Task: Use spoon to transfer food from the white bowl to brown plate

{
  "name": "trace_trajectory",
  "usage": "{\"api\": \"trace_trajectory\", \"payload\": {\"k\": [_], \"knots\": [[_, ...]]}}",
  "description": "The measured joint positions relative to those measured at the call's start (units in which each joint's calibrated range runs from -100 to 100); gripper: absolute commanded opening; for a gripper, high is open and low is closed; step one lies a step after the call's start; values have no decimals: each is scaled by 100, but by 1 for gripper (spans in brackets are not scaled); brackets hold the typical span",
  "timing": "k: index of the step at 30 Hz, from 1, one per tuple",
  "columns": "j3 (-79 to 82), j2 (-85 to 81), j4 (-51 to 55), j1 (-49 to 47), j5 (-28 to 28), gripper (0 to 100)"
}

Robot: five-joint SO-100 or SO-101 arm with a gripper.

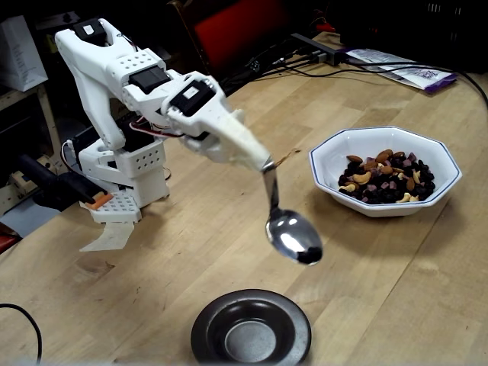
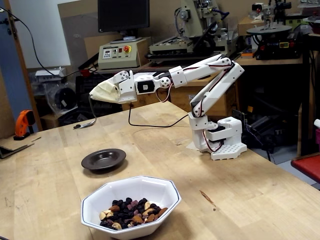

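Spoon (image 1: 292,236), apparently empty, hangs fixed to the gripper (image 1: 263,164) above the table between white bowl (image 1: 383,170) of food (image 1: 385,180) and brown plate (image 1: 251,329); gripper's opening can't be judged. Other fixed view: spoon (image 2: 85,123) is raised beyond the plate (image 2: 104,159), bowl (image 2: 131,204) nearest, likely carrying

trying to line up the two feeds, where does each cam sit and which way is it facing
A fixed view: raised, at the table edge by the brown plate, looking down and across; the arm's base is at left, the spoon hangs mid-table, the white bowl is at right.
Another fixed view: low, close behind the white bowl, looking level across the table toward workshop benches; the whole arm shows, base at right, reaching left.
Shared: spoon, gripper, bowl with food, plate.
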Motion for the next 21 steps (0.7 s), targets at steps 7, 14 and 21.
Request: {"api": "trace_trajectory", "payload": {"k": [7, 14, 21], "knots": [[0, 0, 96, 482, -190, 4], [370, -17, 96, 547, -195, 4], [690, -26, 96, 547, -195, 4]]}}
